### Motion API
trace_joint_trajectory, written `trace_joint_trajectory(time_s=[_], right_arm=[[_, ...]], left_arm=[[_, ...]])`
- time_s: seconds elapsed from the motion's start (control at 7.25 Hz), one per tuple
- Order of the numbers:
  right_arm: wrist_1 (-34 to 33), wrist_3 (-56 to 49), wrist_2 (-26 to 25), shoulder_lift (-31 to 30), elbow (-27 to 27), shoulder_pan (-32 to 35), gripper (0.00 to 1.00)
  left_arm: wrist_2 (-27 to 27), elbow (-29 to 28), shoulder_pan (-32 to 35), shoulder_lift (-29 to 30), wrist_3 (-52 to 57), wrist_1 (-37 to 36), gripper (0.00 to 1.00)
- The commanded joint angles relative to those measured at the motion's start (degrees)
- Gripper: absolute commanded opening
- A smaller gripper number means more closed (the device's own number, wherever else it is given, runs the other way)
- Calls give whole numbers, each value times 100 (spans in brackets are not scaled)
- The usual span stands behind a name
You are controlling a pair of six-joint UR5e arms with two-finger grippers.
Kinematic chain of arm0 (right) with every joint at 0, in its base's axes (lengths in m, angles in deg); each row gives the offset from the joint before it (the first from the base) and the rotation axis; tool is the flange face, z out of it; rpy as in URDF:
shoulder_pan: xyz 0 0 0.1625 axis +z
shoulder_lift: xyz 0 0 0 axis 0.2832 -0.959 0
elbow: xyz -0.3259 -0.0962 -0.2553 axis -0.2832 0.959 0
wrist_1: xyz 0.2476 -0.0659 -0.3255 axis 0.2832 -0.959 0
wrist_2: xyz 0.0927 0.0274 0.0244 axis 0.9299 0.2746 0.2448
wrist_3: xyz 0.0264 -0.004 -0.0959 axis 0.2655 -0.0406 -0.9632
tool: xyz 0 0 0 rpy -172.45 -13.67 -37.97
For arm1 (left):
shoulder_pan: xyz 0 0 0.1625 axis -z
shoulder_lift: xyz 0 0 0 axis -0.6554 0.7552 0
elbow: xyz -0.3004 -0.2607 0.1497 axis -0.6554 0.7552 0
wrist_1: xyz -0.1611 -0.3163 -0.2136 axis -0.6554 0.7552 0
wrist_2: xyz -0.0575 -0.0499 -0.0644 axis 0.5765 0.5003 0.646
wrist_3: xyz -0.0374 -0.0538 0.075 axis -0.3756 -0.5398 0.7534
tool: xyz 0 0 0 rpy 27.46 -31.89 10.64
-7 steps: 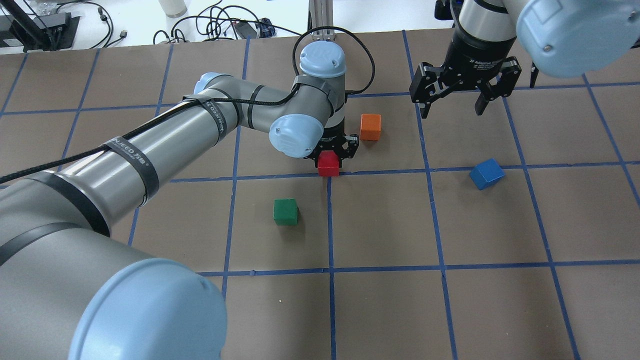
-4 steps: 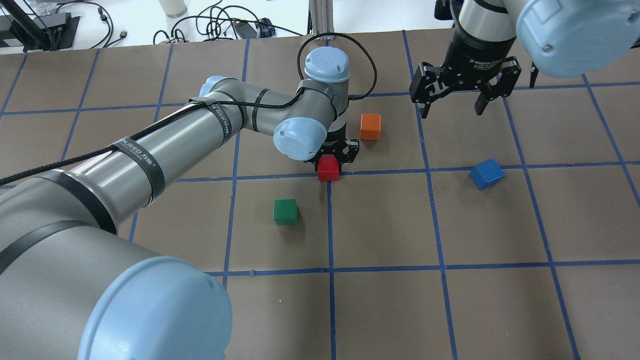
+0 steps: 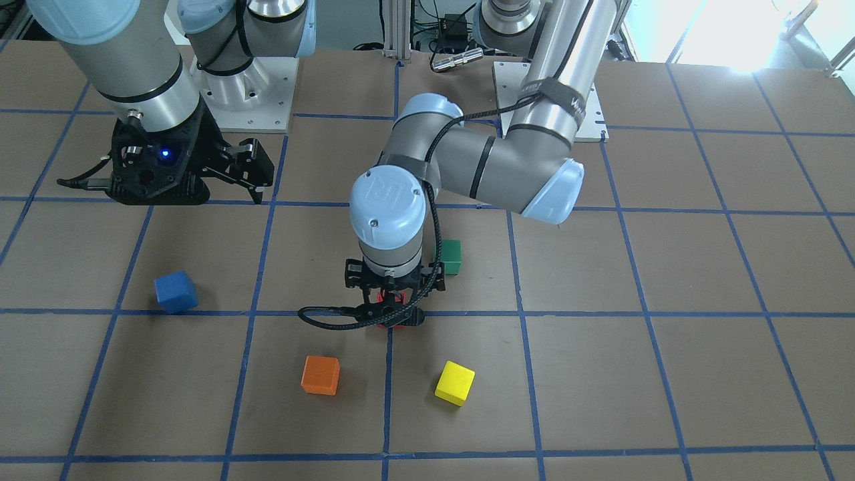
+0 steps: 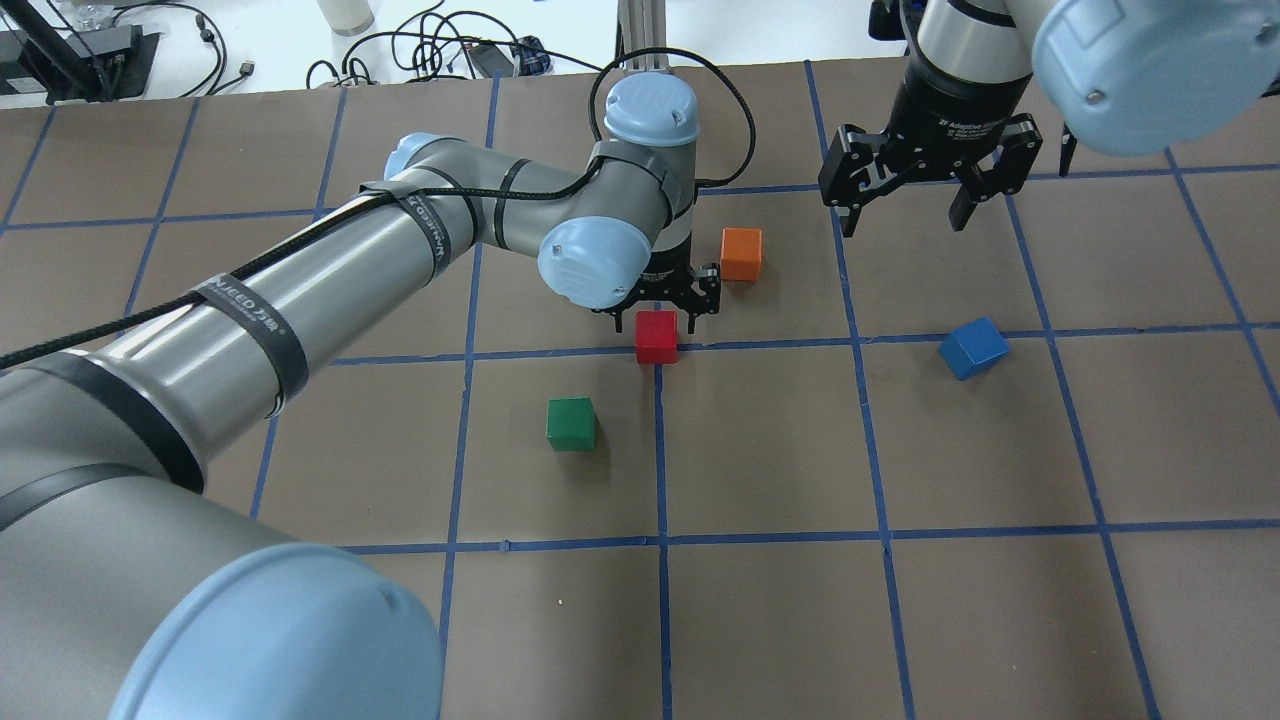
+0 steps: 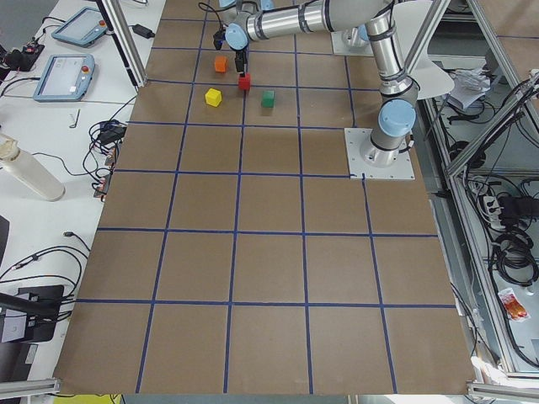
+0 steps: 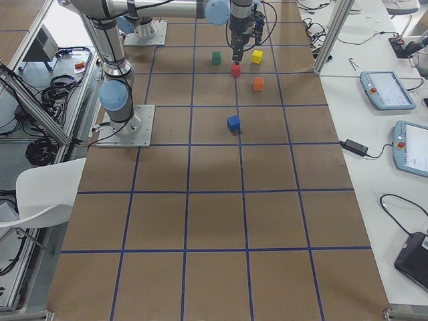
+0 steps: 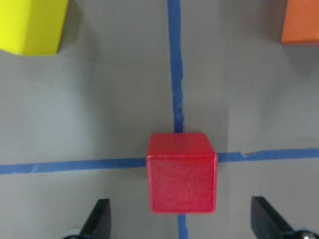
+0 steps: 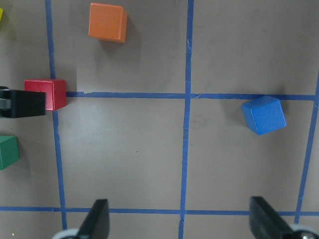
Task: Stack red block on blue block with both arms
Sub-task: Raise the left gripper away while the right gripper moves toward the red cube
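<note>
Left gripper [image 4: 655, 322] has let go and risen, jaws wide and empty. Red block [image 4: 657, 338] sits tabled, just set down. Right gripper [image 4: 903, 226] hangs open, empty.

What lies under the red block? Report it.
The red block rests on the brown table, over a crossing of blue tape lines. The crossing itself is hidden beneath it.
</note>
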Motion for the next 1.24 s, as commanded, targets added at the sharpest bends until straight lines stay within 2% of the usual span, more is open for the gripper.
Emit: trace_joint_trajectory(time_s=[0.0, 0.41, 0.69, 0.83, 0.97, 1.1], right_arm=[[0, 9, 0, -6, 0, 0, 100], [0, 26, 35, -24, 18, 0, 100], [9, 148, 26, -33, 26, 9, 100], [9, 141, 9, -24, 26, 9, 100], [-8, 141, 26, -24, 26, 9, 100], [-139, 184, 35, -15, 18, 9, 100]], left_arm=[[-178, -477, -617, -662, 447, 1019, 100], [-196, -425, -1541, -1760, 1476, 1661, 100], [-144, -382, -1780, -2428, 1845, 2267, 100], [-100, -112, -1921, -2753, 1909, 2375, 100], [-56, 387, -2053, -2991, 1996, 1959, 100], [-56, 1131, -2106, -3203, 2041, 1102, 100]])
